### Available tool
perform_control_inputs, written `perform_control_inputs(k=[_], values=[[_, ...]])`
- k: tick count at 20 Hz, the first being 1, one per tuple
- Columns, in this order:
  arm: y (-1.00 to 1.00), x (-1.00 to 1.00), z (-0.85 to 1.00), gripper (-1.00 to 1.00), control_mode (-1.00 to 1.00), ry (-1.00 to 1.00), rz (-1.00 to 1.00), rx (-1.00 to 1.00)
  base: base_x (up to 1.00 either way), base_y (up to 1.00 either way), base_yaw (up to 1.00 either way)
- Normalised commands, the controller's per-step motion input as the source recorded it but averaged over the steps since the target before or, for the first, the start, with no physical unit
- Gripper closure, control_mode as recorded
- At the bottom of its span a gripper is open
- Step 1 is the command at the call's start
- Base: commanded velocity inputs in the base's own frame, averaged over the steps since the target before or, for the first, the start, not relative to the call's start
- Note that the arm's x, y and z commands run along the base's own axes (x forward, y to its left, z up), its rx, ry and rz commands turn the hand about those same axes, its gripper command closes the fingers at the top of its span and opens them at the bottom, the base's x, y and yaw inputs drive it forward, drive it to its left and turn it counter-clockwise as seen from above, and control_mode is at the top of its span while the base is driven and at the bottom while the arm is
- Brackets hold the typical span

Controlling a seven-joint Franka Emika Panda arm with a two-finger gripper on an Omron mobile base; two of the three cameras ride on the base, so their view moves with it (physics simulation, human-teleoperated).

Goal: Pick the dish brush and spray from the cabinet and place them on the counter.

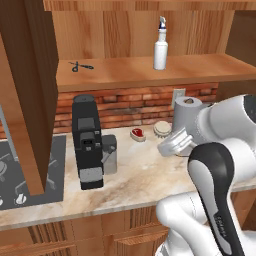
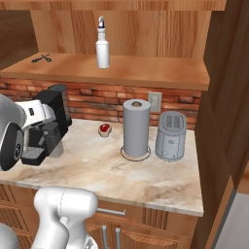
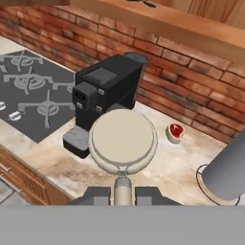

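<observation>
Pincer [image 3: 123, 194] grips dish brush [image 3: 123, 139]; cabinet [image 1: 150, 72] shelf holds spray [image 1: 160, 46].

Spray [image 2: 102, 48] on the cabinet [image 2: 146, 73] shelf, scissors [image 2: 42, 58] far left; paper towel roll [image 2: 136, 129] below on counter [image 2: 97, 170].

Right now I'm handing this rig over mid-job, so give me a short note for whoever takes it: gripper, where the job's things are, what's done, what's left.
Gripper: shut on the dish brush's handle, with the round head held above the counter, near the black coffee machine.
Spray: upright on the cabinet shelf, untouched; black scissors lie further along it.
Done: brush is out of the cabinet.
Left: set the brush down on the counter and release it, then fetch the spray and place it on the counter too.
</observation>
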Motion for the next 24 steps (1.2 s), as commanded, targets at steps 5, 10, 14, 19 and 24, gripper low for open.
perform_control_inputs(k=[5, 10, 14, 19, 24], values=[[-0.1, 0.0, -0.22, 1.0, -1.0, 0.0, 0.0, -0.04, 0.0, 0.0, 0.0], [-0.12, 0.0, -0.19, 1.0, -1.0, -0.01, 0.0, -0.02, 0.0, 0.0, 0.0], [-0.08, 0.01, -0.25, 1.0, -1.0, -0.03, 0.0, -0.02, 0.0, 0.0, 0.0], [-0.02, 0.01, -0.31, 1.0, -1.0, -0.04, 0.0, -0.02, 0.0, 0.0, 0.0], [0.0, 0.03, -0.25, 1.0, -1.0, -0.08, 0.0, 0.0, 0.0, 0.0, 0.0]])
